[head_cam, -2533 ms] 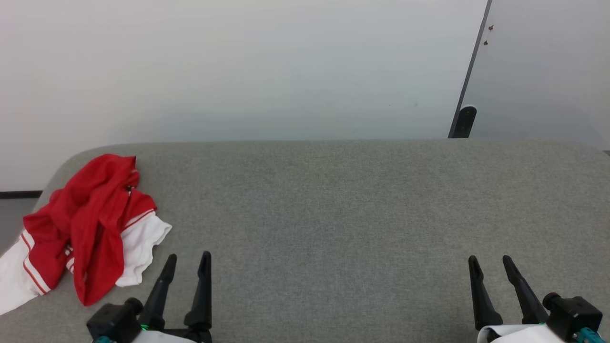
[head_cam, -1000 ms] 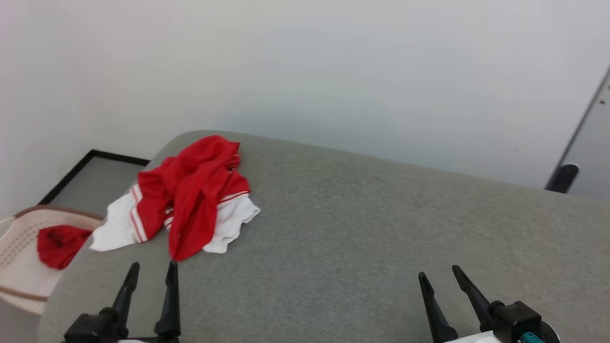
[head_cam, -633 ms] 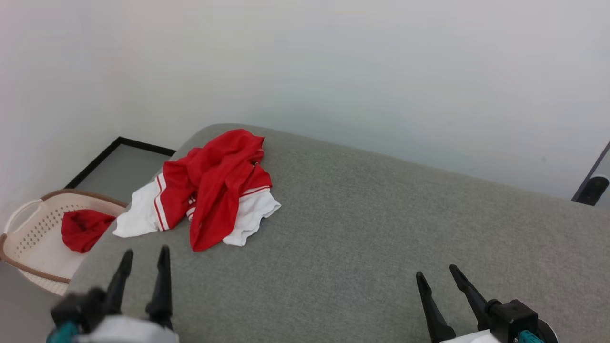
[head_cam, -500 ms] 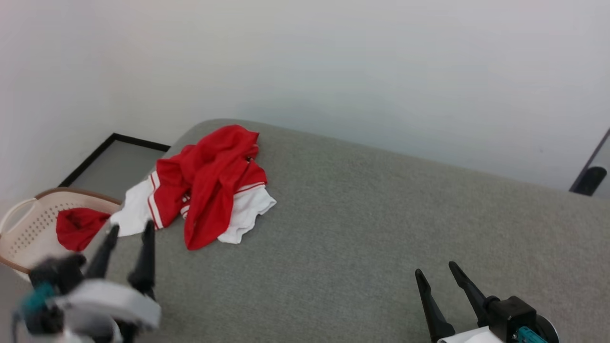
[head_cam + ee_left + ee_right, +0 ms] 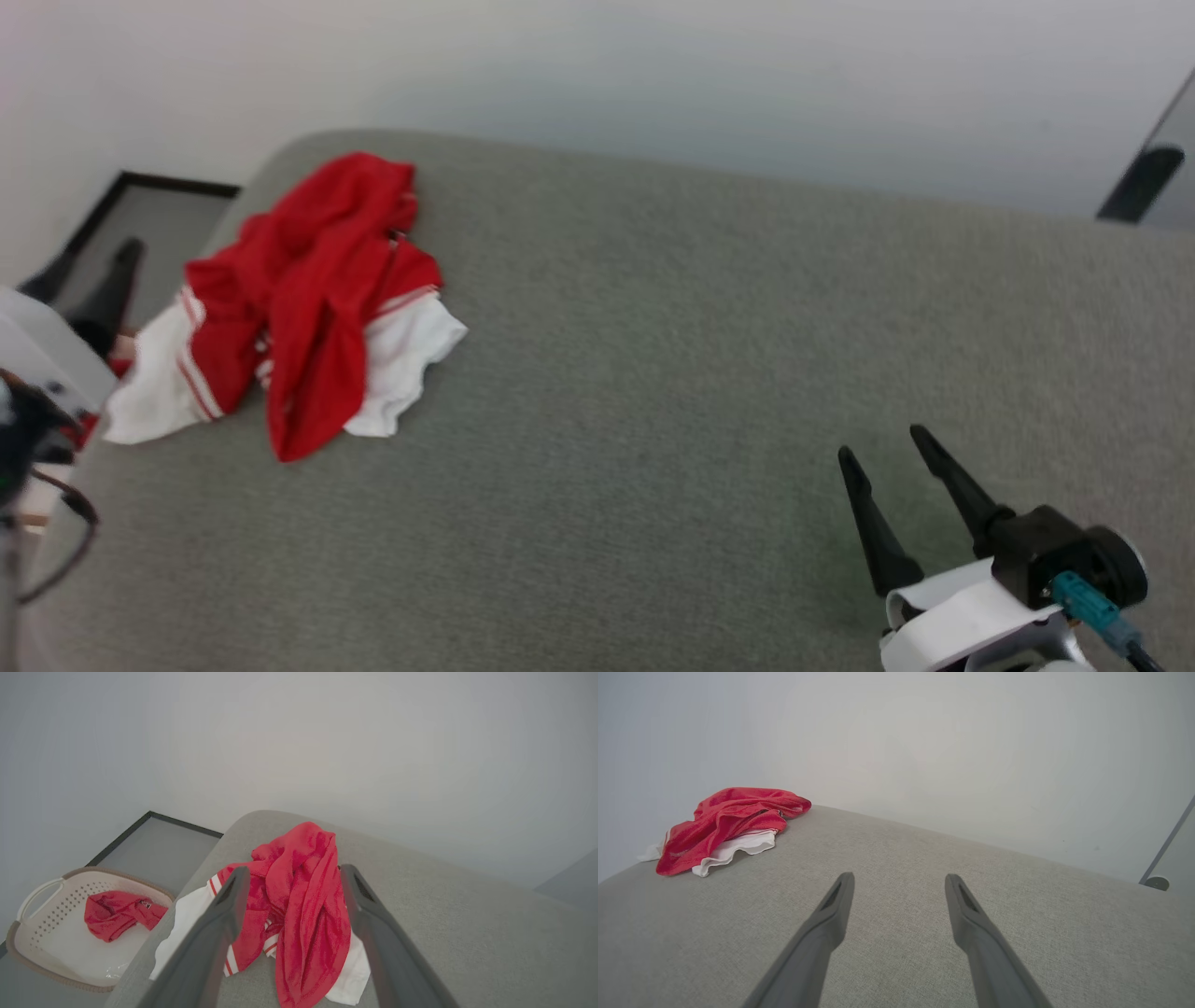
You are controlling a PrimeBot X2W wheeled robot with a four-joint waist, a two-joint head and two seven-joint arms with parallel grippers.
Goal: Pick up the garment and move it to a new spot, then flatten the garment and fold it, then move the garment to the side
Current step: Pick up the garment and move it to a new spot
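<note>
The soft red short-sleeved cloth garment, with white sleeve ends and thin red-and-white stripe trim, lies crumpled in a heap at the far left corner of the grey fabric-covered counter. One white sleeve end reaches to the counter's left edge. Bunched like this it cannot be flattened or folded where it is, and the wide bare stretch of counter to its right looks like the room meant for that work. The left tool is held up off the left end of the counter with its two dark fingers spread wide and nothing between them. In the left wrist view the heap sits framed between those fingers, which suggests the arm is lined up for a reach onto the red folds on top. The right tool is likewise spread open and empty, low at the near right over bare fabric and well apart from the garment, probably parked clear until a second hold is needed. Beside the counter's left end, lower down, a pale perforated plastic basket holds another bundled red cloth, which is no part of this pick.
</note>
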